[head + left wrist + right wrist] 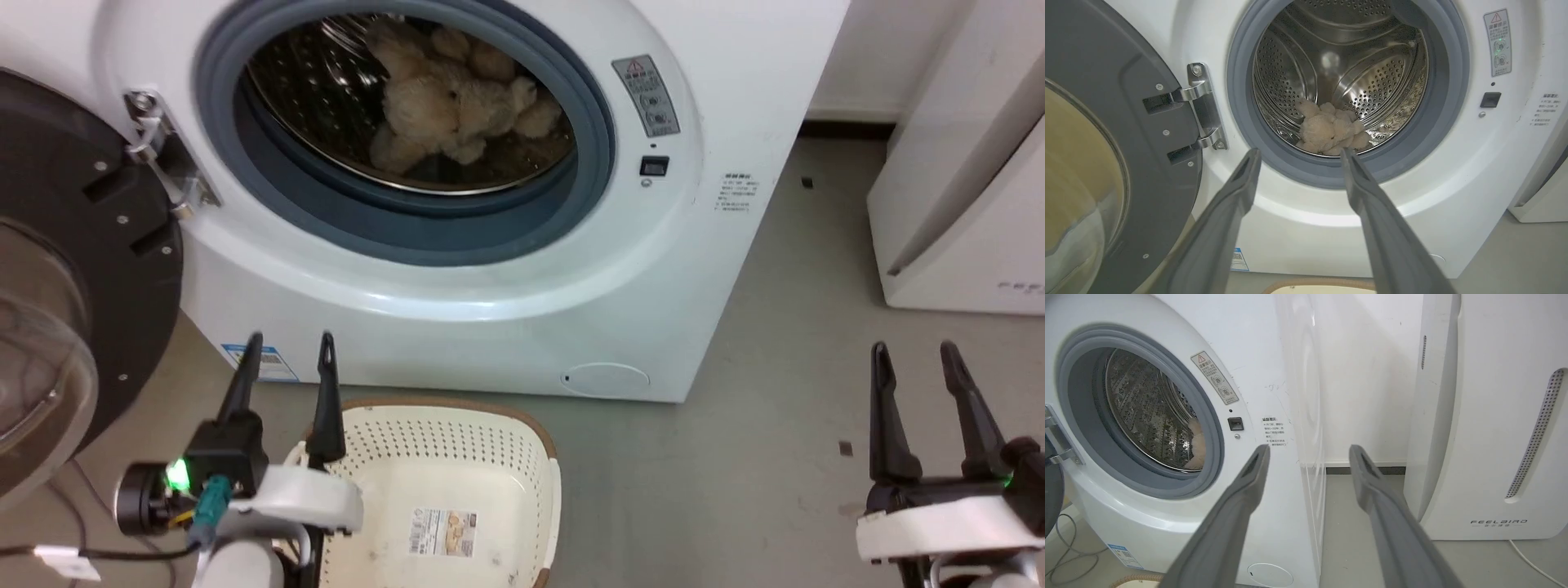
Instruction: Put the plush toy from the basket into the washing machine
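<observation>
The fluffy beige plush toy (pixel 457 102) lies inside the steel drum of the white washing machine (pixel 506 278), whose black-framed glass door (pixel 73 294) hangs swung open at the left. In the left wrist view the plush toy (pixel 1329 132) rests at the drum's bottom, beyond my fingers. The cream basket (pixel 441 498) sits on the floor below the porthole, holding nothing but its barcode label. My left gripper (pixel 287 347) is open above the basket's left rim, nothing between its fingers. My right gripper (pixel 913 355) is open at the lower right, over bare floor.
A white FEELBIRD appliance (pixel 1490 428) stands right of the washer, with a narrow floor gap between them. Grey cables (pixel 1069 555) lie on the floor below the open door. Grey floor stretches between the basket and my right gripper.
</observation>
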You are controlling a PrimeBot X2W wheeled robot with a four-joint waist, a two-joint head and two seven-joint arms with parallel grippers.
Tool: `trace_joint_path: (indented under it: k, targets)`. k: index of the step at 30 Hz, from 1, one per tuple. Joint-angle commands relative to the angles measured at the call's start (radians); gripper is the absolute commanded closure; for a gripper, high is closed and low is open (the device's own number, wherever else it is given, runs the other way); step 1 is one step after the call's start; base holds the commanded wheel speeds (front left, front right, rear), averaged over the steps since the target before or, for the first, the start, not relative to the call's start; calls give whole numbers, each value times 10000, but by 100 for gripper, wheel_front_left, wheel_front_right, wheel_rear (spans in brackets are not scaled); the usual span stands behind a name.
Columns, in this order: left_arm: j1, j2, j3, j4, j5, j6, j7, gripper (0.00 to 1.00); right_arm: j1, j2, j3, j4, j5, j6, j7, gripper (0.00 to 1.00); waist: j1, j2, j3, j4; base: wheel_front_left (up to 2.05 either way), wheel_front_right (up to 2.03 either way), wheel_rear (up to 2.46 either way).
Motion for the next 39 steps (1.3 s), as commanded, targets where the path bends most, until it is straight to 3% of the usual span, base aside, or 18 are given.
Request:
trace_joint_path:
  k: [1,18,19,39]
  targets:
    - [222,-25,12,-59,72,8,-42,0,215,-4,-3,26,-91,-7,-46,0,1,0,-203,103,0,0,0]
    - [848,-161,-1,92,195,-25,-42,0,825,-4,-62,137,-37,-7,-46,0,1,0,-744,311,0,0,0]
    - [799,-119,-6,79,148,0,2,100,673,0,-58,105,-61,0,0,100,1,0,-742,312,0,0,0]
    - [908,-136,-8,-171,189,-42,366,100,640,-1,109,60,-257,-1,352,100,1,0,-816,173,0,0,0]
